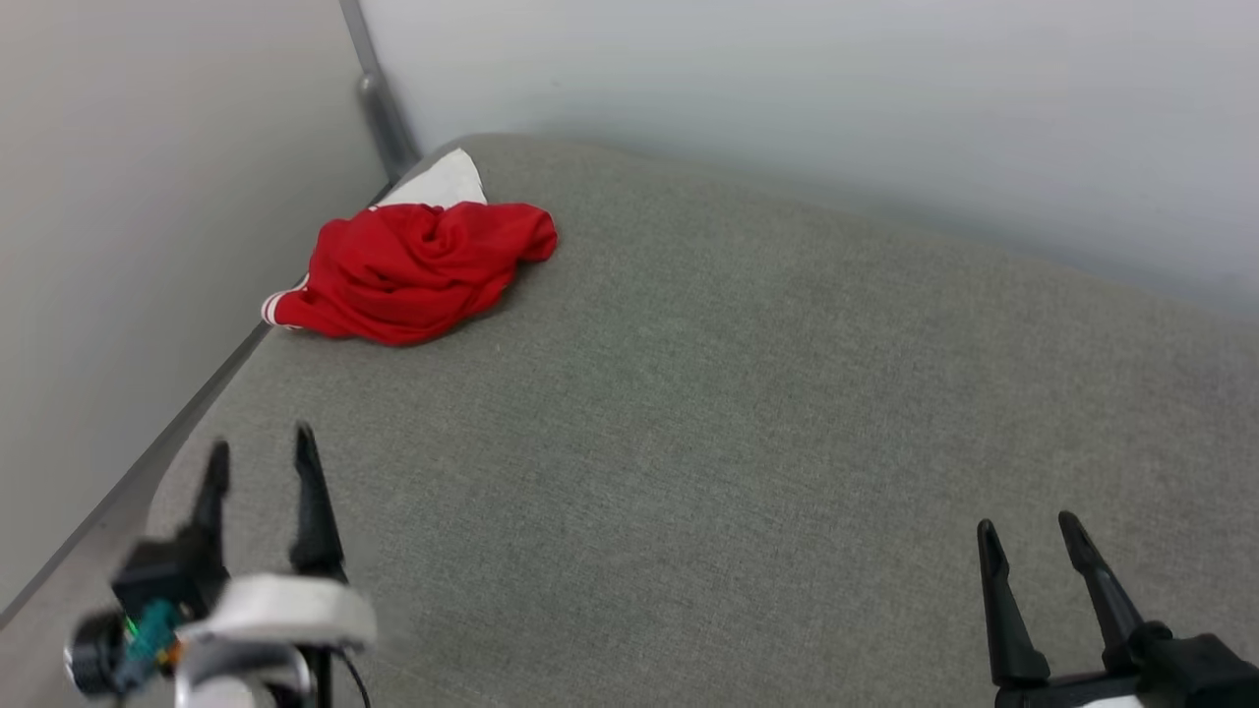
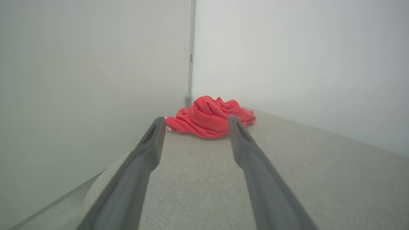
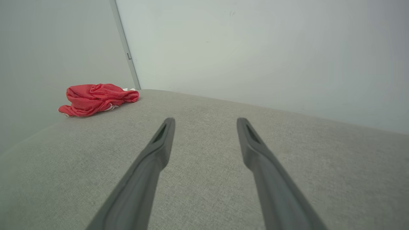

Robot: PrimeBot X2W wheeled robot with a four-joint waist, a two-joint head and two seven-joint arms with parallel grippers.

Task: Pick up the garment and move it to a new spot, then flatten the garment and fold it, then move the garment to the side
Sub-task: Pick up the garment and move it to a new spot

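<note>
Garment [image 1: 413, 270] lies crumpled in a heap at the far left corner of the grey padded surface [image 1: 748, 413], close to the left wall [image 1: 148, 197]. Red fabric, bunched and creased. A white sleeve [image 1: 443, 182] pokes out behind, with red-and-white stripes at the near-left edge. Left gripper [image 1: 261, 439] and right gripper [image 1: 1026, 521] both have fingers spread apart, holding nothing, well short of the heap.

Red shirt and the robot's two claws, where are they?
red shirt [image 1: 413, 275], head view, crumpled red middle.
left gripper [image 1: 261, 439], head view, midway between its fingertips.
right gripper [image 1: 1026, 521], head view, midway between its fingertips.
</note>
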